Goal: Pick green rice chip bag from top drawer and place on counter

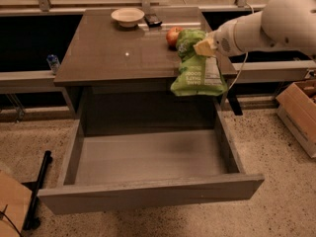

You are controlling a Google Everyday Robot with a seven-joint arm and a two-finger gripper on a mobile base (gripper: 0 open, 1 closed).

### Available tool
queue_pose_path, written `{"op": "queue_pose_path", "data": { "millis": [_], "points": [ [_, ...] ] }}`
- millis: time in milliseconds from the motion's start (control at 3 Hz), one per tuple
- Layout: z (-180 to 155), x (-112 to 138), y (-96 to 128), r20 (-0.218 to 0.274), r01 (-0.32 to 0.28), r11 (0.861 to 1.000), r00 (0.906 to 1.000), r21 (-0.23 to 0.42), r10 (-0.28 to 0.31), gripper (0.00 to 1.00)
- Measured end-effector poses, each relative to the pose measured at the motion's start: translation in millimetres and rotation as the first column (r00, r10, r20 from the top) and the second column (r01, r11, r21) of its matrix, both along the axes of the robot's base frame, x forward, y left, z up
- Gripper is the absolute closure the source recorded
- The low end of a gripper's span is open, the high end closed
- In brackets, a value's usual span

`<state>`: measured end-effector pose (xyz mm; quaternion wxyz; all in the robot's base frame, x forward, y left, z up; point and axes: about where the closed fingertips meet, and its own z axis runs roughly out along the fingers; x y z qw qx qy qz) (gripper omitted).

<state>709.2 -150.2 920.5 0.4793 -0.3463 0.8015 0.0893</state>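
Tool (pixel 203 47) over counter (pixel 113 56), gripping chip bag (pixel 197 75)

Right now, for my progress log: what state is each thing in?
green rice chip bag: lifted, hanging from the gripper.
gripper: shut on the bag's top, over the right edge of the counter.
top drawer: pulled open.
apple: resting on counter.
bowl: upright on counter.
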Motion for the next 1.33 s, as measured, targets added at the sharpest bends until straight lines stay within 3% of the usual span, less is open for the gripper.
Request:
{"op": "queue_pose_path", "data": {
  "millis": [667,1000,1333],
  "points": [
    [19,98,12,0.016,0.122,0.989,0.9922,0.087,-0.124,1.0],
    [6,128,11,-0.016,0.195,0.976,0.9809,0.101,-0.194,0.82],
    [-7,140,1,-0.049,0.266,0.959,0.9636,0.097,-0.263,0.59]
  ]
}}
